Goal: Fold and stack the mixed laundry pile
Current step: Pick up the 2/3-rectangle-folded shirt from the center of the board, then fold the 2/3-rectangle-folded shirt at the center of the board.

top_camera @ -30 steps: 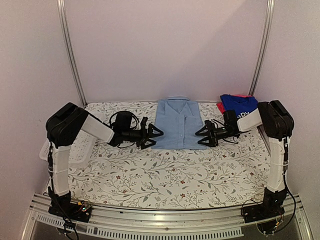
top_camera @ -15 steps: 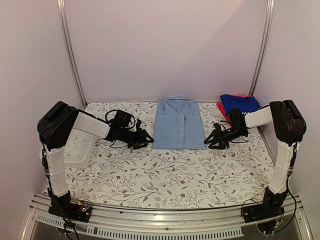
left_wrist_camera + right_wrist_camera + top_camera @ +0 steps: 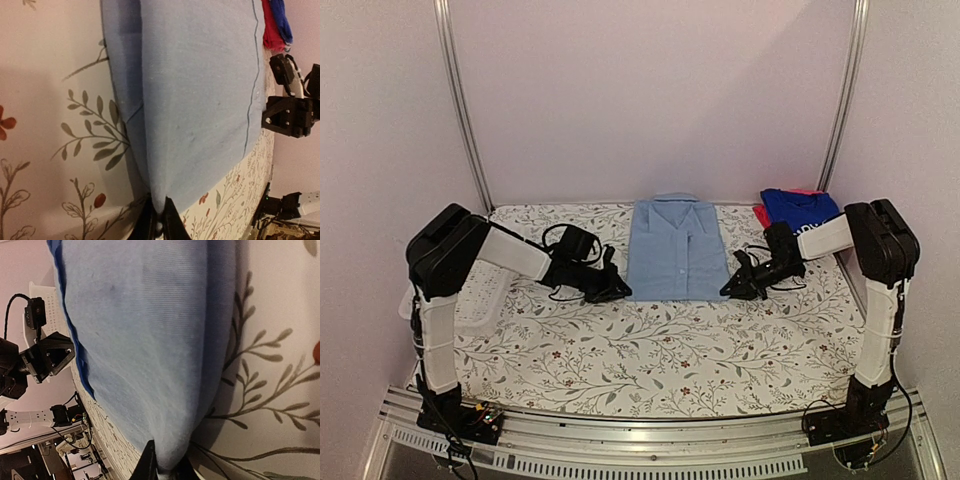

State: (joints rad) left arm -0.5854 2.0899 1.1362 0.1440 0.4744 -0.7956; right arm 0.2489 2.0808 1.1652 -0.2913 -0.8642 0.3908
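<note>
The light-blue collared shirt [image 3: 675,248] lies folded flat at the middle back of the table, collar away from me. My left gripper [image 3: 620,293] is shut on its near left corner; in the left wrist view the light-blue shirt [image 3: 195,85] runs pinched into my left gripper [image 3: 159,225]. My right gripper [image 3: 728,291] is shut on the near right corner, and the right wrist view shows the shirt's cloth [image 3: 145,335] pinched at my right gripper [image 3: 167,467]. A royal-blue shirt [image 3: 798,209] lies folded on a red-pink one [image 3: 761,213] at the back right.
A white perforated basket [image 3: 475,295] sits at the table's left edge, partly under my left arm. The floral table cover [image 3: 650,350] spreads over the whole surface. Metal frame posts [image 3: 460,100] rise at the back corners.
Both grippers have closed from open and now pinch the light-blue shirt's near corners. They moved inward to the shirt after pulling back slightly half a second ago.
</note>
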